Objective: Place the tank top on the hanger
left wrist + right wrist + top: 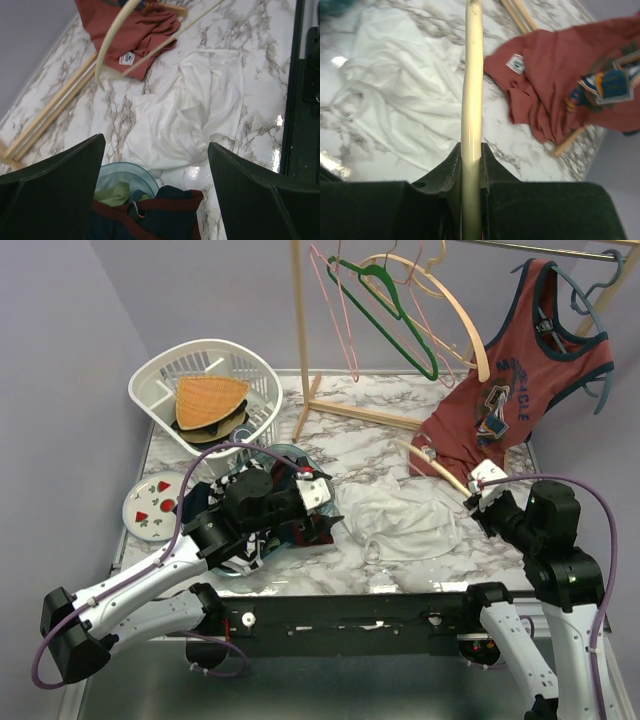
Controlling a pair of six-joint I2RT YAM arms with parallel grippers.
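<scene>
The white tank top (pixel 405 520) lies crumpled on the marble table in front of the arms; it also shows in the left wrist view (pixel 190 110) and in the right wrist view (pixel 405 95). My right gripper (pixel 478 496) is shut on one arm of the cream hanger (pixel 435 468), held well above the table at the top's right edge. In the right wrist view the hanger's arm (pixel 471 75) runs straight out from between the shut jaws of my right gripper (pixel 471 160). My left gripper (pixel 316 508) is open and empty (pixel 155 145), left of the top.
A blue bowl (pixel 125 172) with dark clothes sits under my left gripper. A white basket (pixel 205 390) and a small plate (pixel 155 505) stand at the left. A wooden rack (pixel 300 330) holds a green hanger (pixel 390 310) and the red tank top (pixel 520 390).
</scene>
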